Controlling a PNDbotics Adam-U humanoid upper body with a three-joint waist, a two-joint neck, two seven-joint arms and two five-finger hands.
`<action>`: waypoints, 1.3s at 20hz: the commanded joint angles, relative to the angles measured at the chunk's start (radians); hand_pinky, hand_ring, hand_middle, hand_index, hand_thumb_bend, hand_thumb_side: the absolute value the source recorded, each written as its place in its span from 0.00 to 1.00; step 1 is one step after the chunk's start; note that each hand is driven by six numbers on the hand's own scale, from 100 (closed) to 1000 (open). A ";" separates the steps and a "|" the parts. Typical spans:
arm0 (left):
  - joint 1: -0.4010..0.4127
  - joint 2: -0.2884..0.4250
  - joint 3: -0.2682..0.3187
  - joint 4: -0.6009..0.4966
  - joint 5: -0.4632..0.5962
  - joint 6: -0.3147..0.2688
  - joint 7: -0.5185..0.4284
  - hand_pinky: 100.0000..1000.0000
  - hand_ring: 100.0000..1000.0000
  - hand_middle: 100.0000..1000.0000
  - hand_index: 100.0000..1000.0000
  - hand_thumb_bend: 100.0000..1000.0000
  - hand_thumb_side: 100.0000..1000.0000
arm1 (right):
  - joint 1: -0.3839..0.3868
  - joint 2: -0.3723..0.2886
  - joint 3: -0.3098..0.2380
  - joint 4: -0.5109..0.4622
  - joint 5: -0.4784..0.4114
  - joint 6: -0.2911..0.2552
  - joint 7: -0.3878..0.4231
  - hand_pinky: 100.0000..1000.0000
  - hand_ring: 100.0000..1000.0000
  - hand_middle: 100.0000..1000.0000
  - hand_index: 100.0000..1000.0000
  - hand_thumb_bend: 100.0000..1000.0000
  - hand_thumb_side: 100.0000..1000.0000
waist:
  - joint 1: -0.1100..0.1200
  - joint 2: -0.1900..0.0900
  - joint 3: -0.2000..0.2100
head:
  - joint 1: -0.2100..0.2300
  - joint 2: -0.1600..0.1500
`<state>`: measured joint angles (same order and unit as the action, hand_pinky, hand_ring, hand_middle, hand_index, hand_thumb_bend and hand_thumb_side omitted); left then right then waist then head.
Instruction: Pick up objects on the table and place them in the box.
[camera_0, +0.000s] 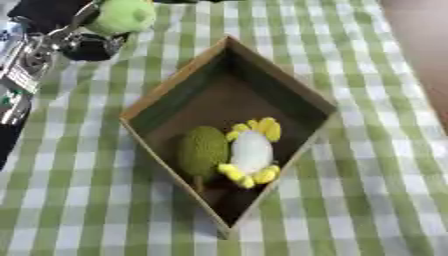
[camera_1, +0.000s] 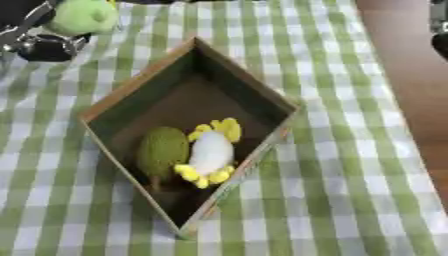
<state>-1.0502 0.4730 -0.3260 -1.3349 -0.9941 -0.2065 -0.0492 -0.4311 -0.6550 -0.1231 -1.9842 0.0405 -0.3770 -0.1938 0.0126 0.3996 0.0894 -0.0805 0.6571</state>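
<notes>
My left hand (camera_0: 83, 40) is top left, fingers curled round a light green round object (camera_0: 122, 16), held above the checked worktop (camera_0: 367, 190), just beyond the box's far-left side. Right hand: only a dark sliver at the right eye view's top right edge, fingers can't tell. Cardboard box (camera_0: 308, 95) sits corner-on, holding a dark green round thing (camera_0: 203, 150), touching a white-and-yellow toy (camera_0: 251, 152).

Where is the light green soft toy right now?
The light green soft toy is at the upper left of the left eye view, held in the left hand, above the green checked tablecloth beyond the cardboard box.
</notes>
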 joint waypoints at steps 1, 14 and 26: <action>-0.022 0.008 -0.059 -0.096 0.005 -0.048 0.044 0.39 0.54 0.53 0.71 0.00 0.00 | -0.010 -0.029 -0.013 -0.016 -0.002 -0.002 -0.007 0.82 0.87 0.58 0.92 0.00 0.41 | -0.001 -0.034 0.005 | -0.003 0.009; 0.077 -0.143 -0.184 -0.444 0.086 -0.049 -0.214 0.36 0.50 0.51 0.70 0.00 0.00 | -0.009 -0.032 -0.011 -0.016 0.001 -0.004 -0.011 0.82 0.86 0.58 0.92 0.00 0.41 | -0.003 -0.043 0.018 | -0.024 0.036; 0.134 -0.237 -0.215 -0.281 -0.066 -0.092 -0.205 0.37 0.52 0.52 0.71 0.00 0.00 | -0.010 -0.026 -0.011 -0.016 0.002 -0.003 -0.009 0.82 0.87 0.58 0.92 0.00 0.41 | -0.006 -0.032 0.020 | -0.017 0.037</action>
<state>-0.9048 0.2387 -0.5407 -1.6170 -1.0463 -0.2923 -0.2620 -0.4308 -0.6557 -0.1234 -1.9842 0.0408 -0.3782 -0.2028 0.0099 0.3875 0.1098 -0.0988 0.6933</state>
